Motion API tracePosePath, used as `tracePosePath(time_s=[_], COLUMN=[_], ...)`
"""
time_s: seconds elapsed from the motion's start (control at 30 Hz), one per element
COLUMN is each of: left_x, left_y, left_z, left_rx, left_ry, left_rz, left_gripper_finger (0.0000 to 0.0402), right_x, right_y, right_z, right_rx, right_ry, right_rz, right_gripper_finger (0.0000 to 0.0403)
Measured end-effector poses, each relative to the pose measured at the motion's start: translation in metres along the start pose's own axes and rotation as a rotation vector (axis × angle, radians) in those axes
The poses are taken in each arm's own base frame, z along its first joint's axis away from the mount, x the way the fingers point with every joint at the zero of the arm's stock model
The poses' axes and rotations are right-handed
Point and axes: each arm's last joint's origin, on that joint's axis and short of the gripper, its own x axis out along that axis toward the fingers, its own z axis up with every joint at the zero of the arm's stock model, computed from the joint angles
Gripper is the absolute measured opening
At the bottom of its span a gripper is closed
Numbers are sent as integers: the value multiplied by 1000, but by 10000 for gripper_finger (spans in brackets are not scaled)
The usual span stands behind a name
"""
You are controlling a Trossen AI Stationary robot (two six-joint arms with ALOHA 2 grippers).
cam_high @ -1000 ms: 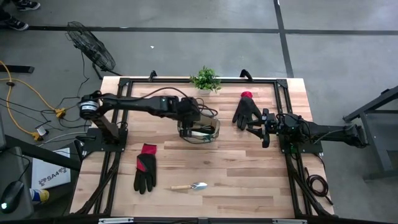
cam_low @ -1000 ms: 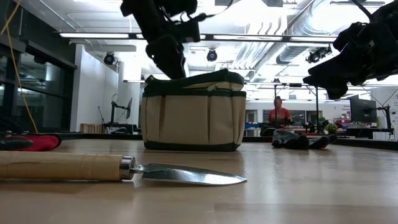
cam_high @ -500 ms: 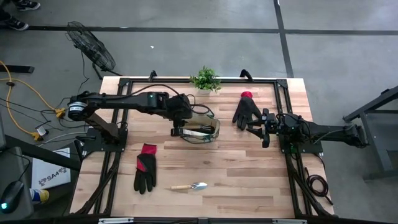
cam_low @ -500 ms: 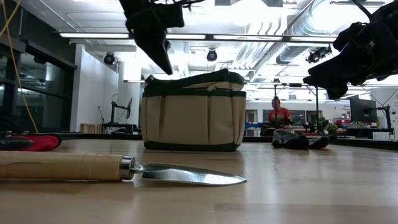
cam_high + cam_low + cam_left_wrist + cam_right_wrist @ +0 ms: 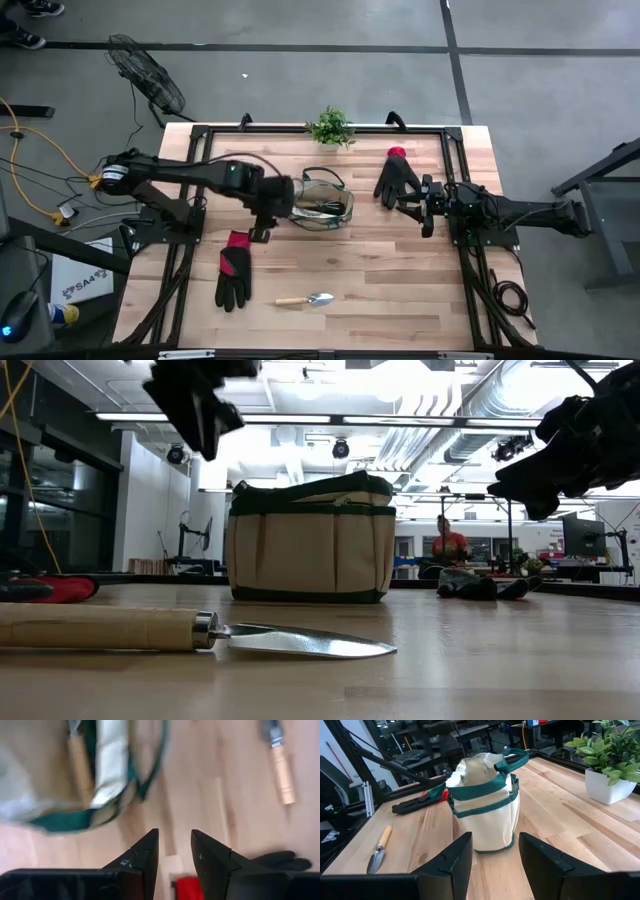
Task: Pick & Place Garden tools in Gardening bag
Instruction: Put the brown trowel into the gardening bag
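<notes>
Your left gripper [image 5: 262, 222] hangs empty, fingers parted, just off the gardening bag [image 5: 322, 201] at its eight o'clock, above one glove [image 5: 233, 267]. The trowel [image 5: 306, 299] lies at the bag's six o'clock. Your right gripper [image 5: 412, 207] waits open at three o'clock, beside the other glove [image 5: 395, 178].

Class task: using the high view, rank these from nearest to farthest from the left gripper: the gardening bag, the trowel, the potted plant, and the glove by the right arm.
Measured from the left gripper, left of centre:
1. Gardening bag, just to its right.
2. Trowel, near the table's front edge.
3. Potted plant, at the far edge.
4. Glove with the red cuff, far right, beside the right gripper.
</notes>
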Motion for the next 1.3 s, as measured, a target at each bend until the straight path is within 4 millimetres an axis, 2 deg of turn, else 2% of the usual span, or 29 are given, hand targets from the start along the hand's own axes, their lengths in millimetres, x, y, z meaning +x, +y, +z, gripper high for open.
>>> tracePosePath(time_s=[0.43, 0.73, 1.07, 1.3], left_x=[4, 11, 43, 67], left_y=[-63, -92, -119, -125], left_z=[5, 4, 8, 12], left_rx=[20, 35, 45, -66], left_ry=[-38, -23, 35, 72], left_rz=[33, -7, -25, -20], left_gripper_finger=[111, 111, 111, 112], right_x=[0, 0, 0, 0], right_y=[0, 0, 0, 0], right_z=[0, 0, 0, 0], right_rx=[0, 0, 0, 0], right_ry=[0, 0, 0, 0], right_rz=[0, 0, 0, 0], right_gripper_finger=[153, 153, 153, 153])
